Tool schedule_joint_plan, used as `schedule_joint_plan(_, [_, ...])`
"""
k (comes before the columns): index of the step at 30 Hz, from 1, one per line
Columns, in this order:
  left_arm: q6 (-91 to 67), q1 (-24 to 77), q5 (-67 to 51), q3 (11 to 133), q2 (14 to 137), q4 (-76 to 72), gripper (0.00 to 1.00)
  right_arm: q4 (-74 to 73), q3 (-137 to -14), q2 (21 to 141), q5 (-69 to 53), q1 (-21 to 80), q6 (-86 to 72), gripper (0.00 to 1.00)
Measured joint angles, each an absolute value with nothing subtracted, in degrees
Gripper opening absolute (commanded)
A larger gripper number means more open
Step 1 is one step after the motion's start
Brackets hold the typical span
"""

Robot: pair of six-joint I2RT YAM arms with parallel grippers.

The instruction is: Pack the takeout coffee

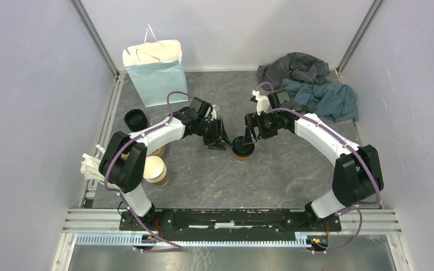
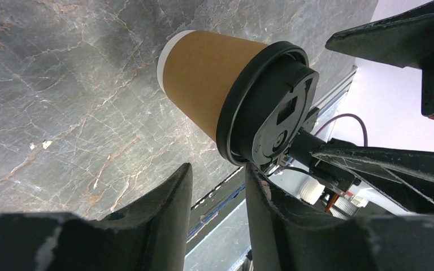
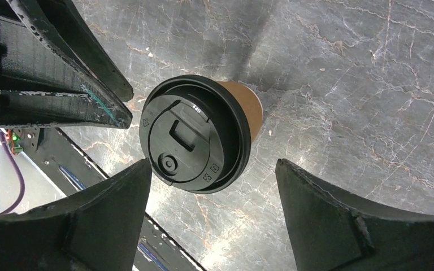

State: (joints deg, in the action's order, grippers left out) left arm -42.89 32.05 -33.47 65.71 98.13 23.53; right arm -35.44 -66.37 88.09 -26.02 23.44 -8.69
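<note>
Takeout coffee [image 3: 195, 135], centre frame, judged light, crushable-walled, slick-lidded: grip just below lid; right gripper [image 3: 212, 167] wide open, lined up on it; left gripper [image 2: 219, 172] narrowly parted, empty.

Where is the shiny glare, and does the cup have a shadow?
Right wrist view: glare whitens the table below the takeout coffee, a dark shadow streaks above it. Left wrist view: soft shadow past its base. Top view: even light.

No words or nos. can be read. The black lid [image 3: 192, 144] of the takeout coffee [image 3: 203, 132] has small raised signs, e.g. a triangle & a square; its tiny lettering is illegible.
</note>
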Motion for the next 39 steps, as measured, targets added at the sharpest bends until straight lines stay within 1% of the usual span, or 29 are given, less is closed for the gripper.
schedule_joint_plan(6, [-42.9,32.1,-33.1,65.7,98.5,23.4,0.42,-33.1,-64.9,88.2,-27.7,21.9,-9.3,0.83])
schedule_joint_plan(16, [-43.7,32.4,-33.5,64.8,99.9,20.1,0.46,-30.7,-62.4,89.8,-30.0,21.3,-9.6,0.79])
schedule_joint_plan(21, [-43.9,32.7,-33.2,64.7,100.5,19.2,0.38,-29.7,-61.0,89.9,-30.6,21.2,-9.7,0.75])
schedule_joint_plan(24, [-44.2,32.7,-33.6,65.0,101.1,19.3,0.34,-27.5,-59.1,89.8,-32.2,20.3,-10.5,0.70])
schedule_joint_plan(28, [-44.2,32.9,-33.6,64.8,101.2,18.8,0.29,-20.2,-53.1,89.1,-39.2,16.9,-13.8,0.64])
schedule_joint_plan(33, [-44.8,33.3,-34.7,63.1,102.1,15.3,0.25,-10.9,-46.2,88.8,-46.6,12.9,-18.0,0.64])
schedule_joint_plan(35, [-45.6,33.4,-35.3,60.3,102.1,10.9,0.23,-7.6,-44.0,88.8,-48.7,11.9,-19.6,0.63])
schedule_joint_plan(39, [-47.3,33.4,-35.8,56.3,101.0,4.4,0.24,-4.9,-42.6,88.7,-49.9,11.4,-20.9,0.64])
